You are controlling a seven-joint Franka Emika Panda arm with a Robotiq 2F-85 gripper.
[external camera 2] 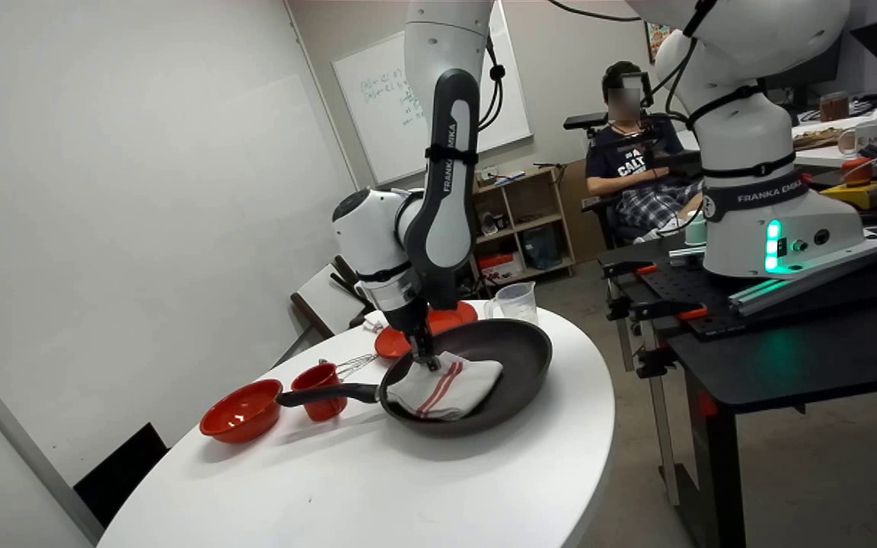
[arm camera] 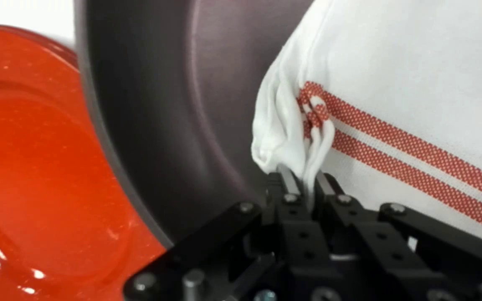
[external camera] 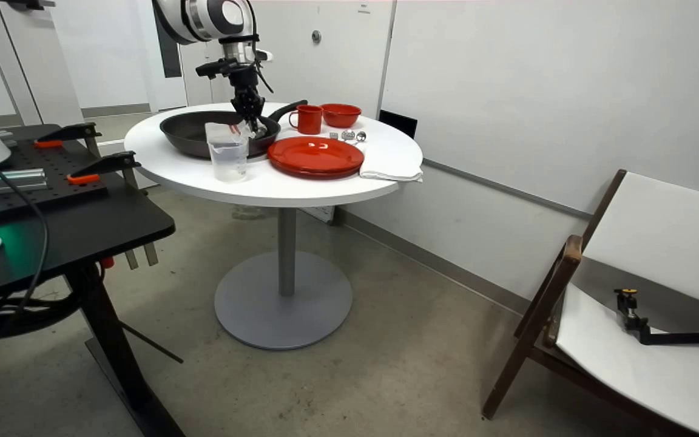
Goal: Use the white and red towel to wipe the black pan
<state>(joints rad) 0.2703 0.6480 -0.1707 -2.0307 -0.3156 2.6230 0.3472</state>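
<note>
Where inside the gripper (arm camera: 305, 179), towel (arm camera: 396, 104) partly hidden.

We see round white tabletop (external camera 2: 377, 487) | grey-brown floor (external camera: 410, 346) below it | chair (external camera: 598, 346) well apart from it | shelves (external camera 2: 537, 222) beyond it

The arm (external camera 2: 449, 179) and base (external camera 2: 773, 209) read "FRANKA EMIKA", a shirt (external camera 2: 631, 163) "CALT", a mug (external camera 2: 872, 137) "Mila".

Tabletop (external camera 2: 408, 487) lies free beside the pan (external camera 2: 524, 367), opposite obstructing plates (external camera: 316, 155) and jug (external camera: 228, 160).
</note>
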